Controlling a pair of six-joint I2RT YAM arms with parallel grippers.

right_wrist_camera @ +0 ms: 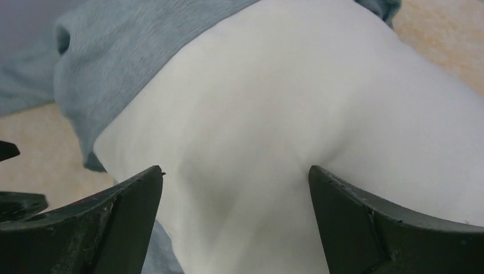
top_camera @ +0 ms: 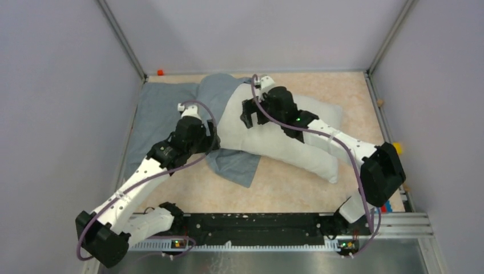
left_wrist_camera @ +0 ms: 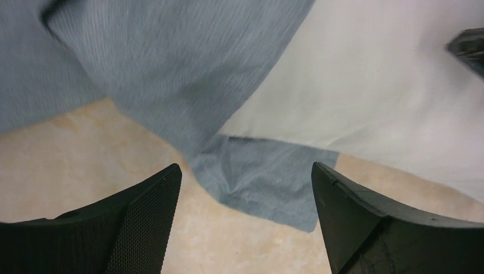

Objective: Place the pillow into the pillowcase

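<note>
You got soft, even light with faint shadows; your left wrist view smeared the pillowcase [left_wrist_camera: 171,68] with motion blur.

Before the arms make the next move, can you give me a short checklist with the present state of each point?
1. The left pincer is open and holds nothing: ok.
2. The right pincer is open over the pillow, with no grip on it: ok.
3. The pillow is fully inside the pillowcase: not ok. Only its far left end is covered; most of it is bare.
4. The mouth of the pillowcase is clear to grasp: cannot tell. The cloth is bunched over the end of the pillow.
5. The pillow and the pillowcase both lie on the table: ok.
</note>
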